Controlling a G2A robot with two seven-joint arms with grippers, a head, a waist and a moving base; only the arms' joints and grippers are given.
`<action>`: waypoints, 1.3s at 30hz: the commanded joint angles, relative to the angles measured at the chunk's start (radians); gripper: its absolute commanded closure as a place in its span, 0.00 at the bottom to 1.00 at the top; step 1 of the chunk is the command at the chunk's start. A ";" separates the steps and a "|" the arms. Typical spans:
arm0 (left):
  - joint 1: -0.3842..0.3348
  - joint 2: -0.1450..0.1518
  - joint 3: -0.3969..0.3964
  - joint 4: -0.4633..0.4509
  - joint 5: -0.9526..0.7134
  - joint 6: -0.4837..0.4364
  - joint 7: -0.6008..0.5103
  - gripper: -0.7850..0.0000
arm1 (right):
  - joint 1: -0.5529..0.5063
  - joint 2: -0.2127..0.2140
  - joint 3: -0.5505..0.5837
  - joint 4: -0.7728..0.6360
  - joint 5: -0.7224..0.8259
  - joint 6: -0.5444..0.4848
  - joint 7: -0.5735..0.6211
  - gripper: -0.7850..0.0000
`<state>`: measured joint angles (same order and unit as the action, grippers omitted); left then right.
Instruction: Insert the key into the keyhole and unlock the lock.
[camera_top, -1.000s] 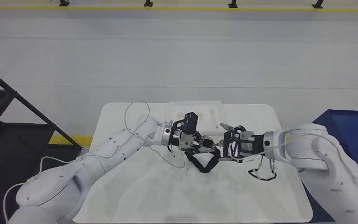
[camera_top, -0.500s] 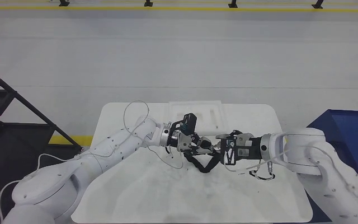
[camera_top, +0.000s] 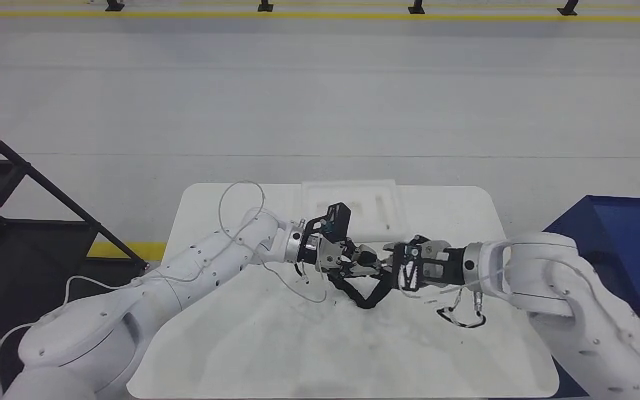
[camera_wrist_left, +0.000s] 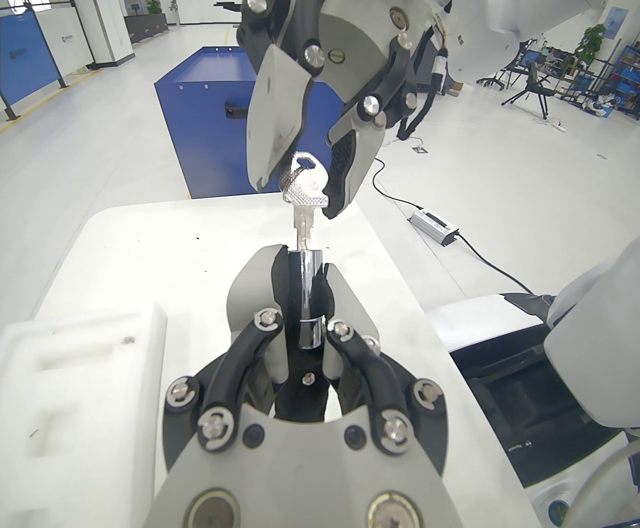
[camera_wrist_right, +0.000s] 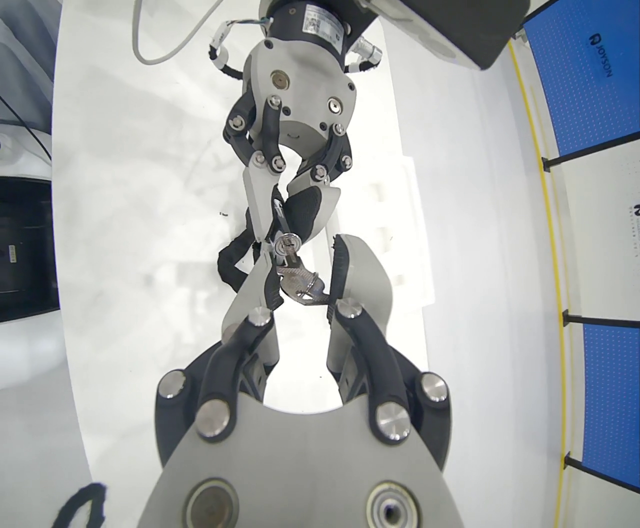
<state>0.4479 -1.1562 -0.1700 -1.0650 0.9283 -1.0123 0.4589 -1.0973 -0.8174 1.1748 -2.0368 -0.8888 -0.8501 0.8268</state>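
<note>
The lock is a silver cylinder with a black cable loop hanging from it. My left gripper is shut on the cylinder above the middle of the table. The silver key has its blade in the keyhole, and its flat head sticks out toward my right arm. My right gripper faces the left one head-on. Its fingers touch the key's head on both sides. In the top view the left gripper and the right gripper meet tip to tip.
A white foam tray lies at the far edge of the white table. A black cord hangs under my right wrist. A blue bin stands off the table's right side.
My right gripper has closed most of the way around the key's head. The left arm and the lock have stayed almost still.
</note>
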 joint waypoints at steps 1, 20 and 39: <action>0.000 0.000 0.000 -0.001 0.000 0.000 0.001 1.00 | 0.003 0.001 -0.002 -0.001 0.041 0.031 0.029 1.00; -0.001 -0.006 0.000 -0.003 0.011 0.000 -0.001 1.00 | 0.034 -0.002 -0.023 -0.021 0.298 0.363 0.225 1.00; 0.004 -0.010 -0.015 0.130 0.094 0.016 -0.114 1.00 | 0.012 0.001 0.020 0.039 0.380 0.401 0.188 0.00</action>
<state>0.4467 -1.1649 -0.1804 -0.9398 1.0177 -1.0056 0.3564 -1.0818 -0.8164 1.1927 -2.0010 -0.5129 -0.4447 1.0182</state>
